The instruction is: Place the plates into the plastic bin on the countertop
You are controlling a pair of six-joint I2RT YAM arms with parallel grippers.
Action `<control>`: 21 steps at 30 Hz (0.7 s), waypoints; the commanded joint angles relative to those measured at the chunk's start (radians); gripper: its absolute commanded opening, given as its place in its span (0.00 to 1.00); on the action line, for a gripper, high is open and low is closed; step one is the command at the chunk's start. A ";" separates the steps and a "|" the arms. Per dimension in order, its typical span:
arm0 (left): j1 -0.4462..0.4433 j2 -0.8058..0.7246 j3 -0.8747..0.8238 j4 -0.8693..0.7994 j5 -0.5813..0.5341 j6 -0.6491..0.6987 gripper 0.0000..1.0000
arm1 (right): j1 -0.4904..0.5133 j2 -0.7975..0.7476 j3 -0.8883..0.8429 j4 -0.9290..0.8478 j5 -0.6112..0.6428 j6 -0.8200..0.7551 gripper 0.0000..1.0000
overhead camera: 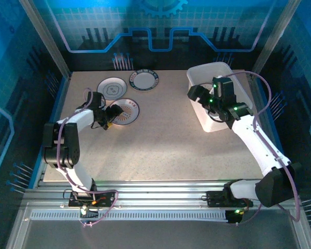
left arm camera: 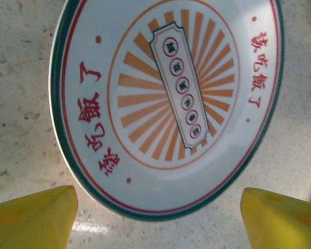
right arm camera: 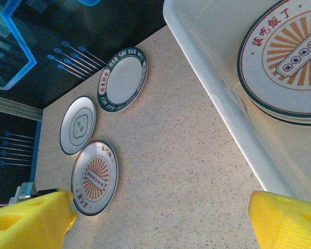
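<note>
**Left gripper lining up on a sunburst plate; right gripper hanging open at the bin**

I am closing my left gripper (left arm camera: 158, 196), still wide open and empty. Its yellow fingers (left arm camera: 36, 218) are standing apart on either side of the near rim of the sunburst plate (left arm camera: 171, 98) and, as far as I can tell, are not touching it.

The plate is lying flat on the desk (overhead camera: 166, 145) toward the far left corner. The grey-motif plate (overhead camera: 112, 88) and the green-rimmed plate (overhead camera: 145, 80) are lying just beyond it, closer to the far edge.

The plastic bin (right arm camera: 217, 98) is sitting at the far right corner. A stack of plates (right arm camera: 290, 62) is resting inside it.

My right gripper (right arm camera: 160, 199) is hanging over the bin's left wall, also wide open and carrying nothing.

I am judging that the step in hand is picking up the sunburst plate. To do it well, I am thinking of sliding one finger under the raised rim and the other over it. I would pinch only the rim, since the flat plate offers nothing else to hold. A slow lift would keep the plate from tipping or scraping across the desk.
</note>
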 commanded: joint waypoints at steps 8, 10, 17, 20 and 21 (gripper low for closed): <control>0.012 0.043 0.014 0.055 0.003 -0.026 0.81 | 0.010 0.021 0.002 0.026 -0.011 -0.023 0.87; 0.013 0.056 0.020 0.059 0.003 -0.026 0.80 | 0.010 0.033 0.003 0.033 -0.015 -0.019 0.87; 0.013 0.101 0.018 0.124 0.021 -0.057 0.72 | 0.010 0.046 0.002 0.039 -0.019 -0.012 0.85; 0.013 0.115 0.021 0.124 0.024 -0.053 0.65 | 0.010 0.040 -0.008 0.039 -0.017 -0.013 0.85; 0.013 0.118 0.021 0.121 0.026 -0.054 0.62 | 0.011 0.039 -0.013 0.041 -0.018 -0.011 0.85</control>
